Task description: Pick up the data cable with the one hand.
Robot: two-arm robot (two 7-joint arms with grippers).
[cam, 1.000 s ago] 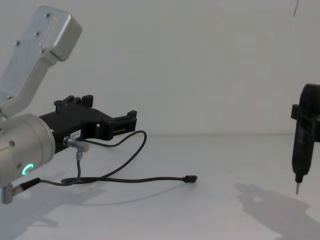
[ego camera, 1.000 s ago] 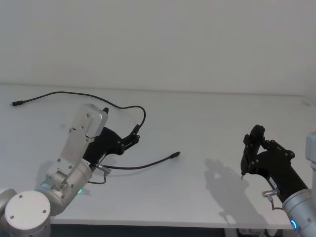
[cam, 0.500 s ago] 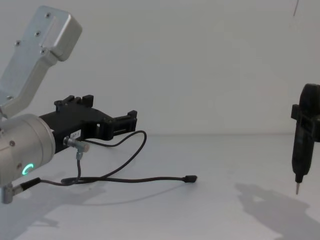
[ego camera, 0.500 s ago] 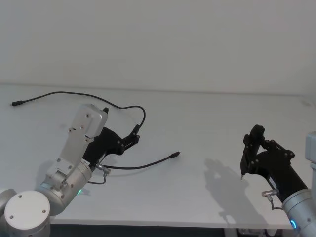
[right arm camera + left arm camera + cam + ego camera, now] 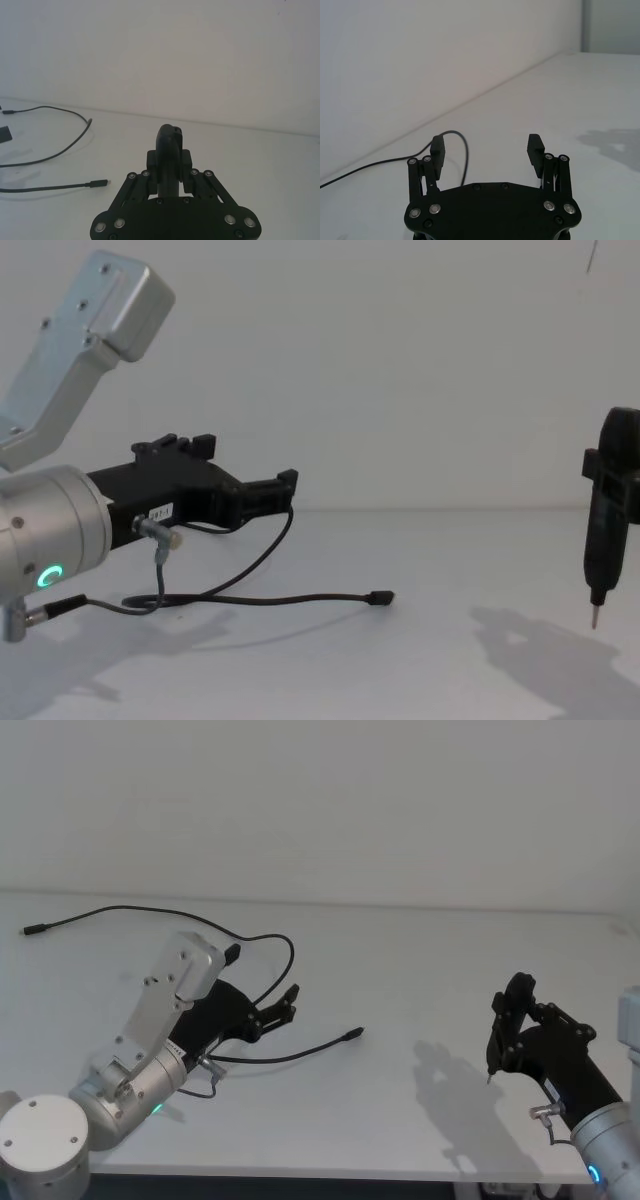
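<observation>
The data cable (image 5: pixel 130 909) lies on the white table, running from a plug at the far left through a loop to its other plug (image 5: pixel 354 1034) near the middle. My left gripper (image 5: pixel 291 999) hovers low beside that loop, open with nothing between its fingers. In the left wrist view the cable (image 5: pixel 467 155) curves just beyond the fingers (image 5: pixel 438 148). From the chest the cable (image 5: pixel 300 597) trails under the left gripper (image 5: pixel 288 480). My right gripper (image 5: pixel 514 1008) stays at the right, shut on a black pen-shaped tool (image 5: pixel 603 530).
A short dark wire with a silver plug (image 5: pixel 160 534) hangs at my left wrist. The white table (image 5: pixel 420 970) meets a plain wall at the back, and its front edge (image 5: pixel 300 1175) is close to me. The tool's shadow falls on the table at the right.
My left gripper has slid a little to the right and down, past the cable's loop. The cable and the right arm have not moved.
</observation>
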